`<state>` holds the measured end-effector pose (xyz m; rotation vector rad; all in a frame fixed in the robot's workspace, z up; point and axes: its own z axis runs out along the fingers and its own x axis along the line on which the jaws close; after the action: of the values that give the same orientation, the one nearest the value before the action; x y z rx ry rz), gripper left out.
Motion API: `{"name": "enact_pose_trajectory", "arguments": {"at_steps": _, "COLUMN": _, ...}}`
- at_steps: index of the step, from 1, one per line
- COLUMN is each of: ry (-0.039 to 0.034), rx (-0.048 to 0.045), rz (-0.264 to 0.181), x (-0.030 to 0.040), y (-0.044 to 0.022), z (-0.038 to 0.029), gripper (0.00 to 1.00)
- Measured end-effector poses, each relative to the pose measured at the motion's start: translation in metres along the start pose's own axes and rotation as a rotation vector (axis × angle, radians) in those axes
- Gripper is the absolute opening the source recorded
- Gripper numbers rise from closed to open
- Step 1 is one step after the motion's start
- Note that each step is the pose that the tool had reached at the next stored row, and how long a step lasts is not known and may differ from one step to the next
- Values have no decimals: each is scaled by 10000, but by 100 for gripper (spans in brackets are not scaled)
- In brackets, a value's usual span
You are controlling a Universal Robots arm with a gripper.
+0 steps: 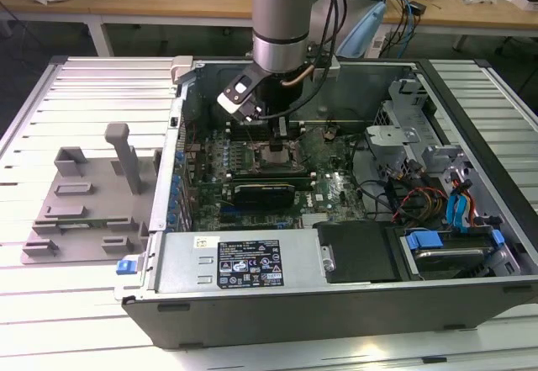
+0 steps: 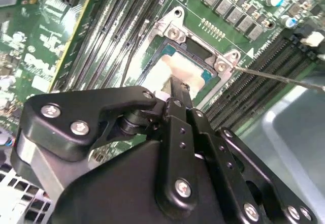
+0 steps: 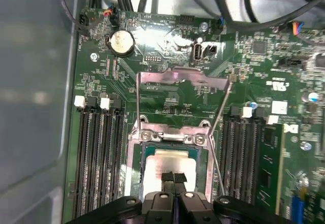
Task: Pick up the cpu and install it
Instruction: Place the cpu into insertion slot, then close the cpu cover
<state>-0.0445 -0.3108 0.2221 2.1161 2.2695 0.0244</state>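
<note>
The cpu (image 3: 170, 162) lies flat inside the dark socket (image 3: 133, 155) on the green motherboard, its pale silver top (image 2: 195, 71) catching the light in both wrist views. My gripper (image 3: 174, 176) hangs straight over the chip's middle, its two thin black fingertips (image 2: 175, 89) pressed together with nothing between them. Whether the tips touch the metal top I cannot tell. The socket's metal load plate (image 3: 183, 79) stands swung up and open behind the chip. In the exterior view the arm reaches down into the computer case, with the gripper (image 1: 280, 132) just above the socket (image 1: 273, 157).
Memory slots (image 3: 99, 153) flank the socket on both sides, and a thin retention lever (image 3: 219, 127) rises beside it. Cables (image 1: 420, 198) and drive bays fill the case at the exterior view's right. A grey fixture plate (image 1: 84, 207) sits outside the case on the left.
</note>
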Motion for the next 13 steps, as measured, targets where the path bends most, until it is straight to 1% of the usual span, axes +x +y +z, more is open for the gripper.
{"name": "enact_pose_trajectory", "arguments": {"at_steps": 1, "ry": -1, "rx": -2, "rz": 0, "x": -1, "y": 3, "z": -69, "gripper": 11}}
{"name": "enact_pose_trajectory", "arguments": {"at_steps": 2, "ry": -2, "rx": -5, "rz": -1, "x": -3, "y": 7, "z": -177, "gripper": 11}}
{"name": "enact_pose_trajectory", "arguments": {"at_steps": 4, "ry": -1, "rx": -13, "rz": 1, "x": -3, "y": 12, "z": -305, "gripper": 11}}
{"name": "enact_pose_trajectory", "arguments": {"at_steps": 13, "ry": -1, "rx": -13, "rz": 1, "x": -3, "y": 12, "z": -317, "gripper": 11}}
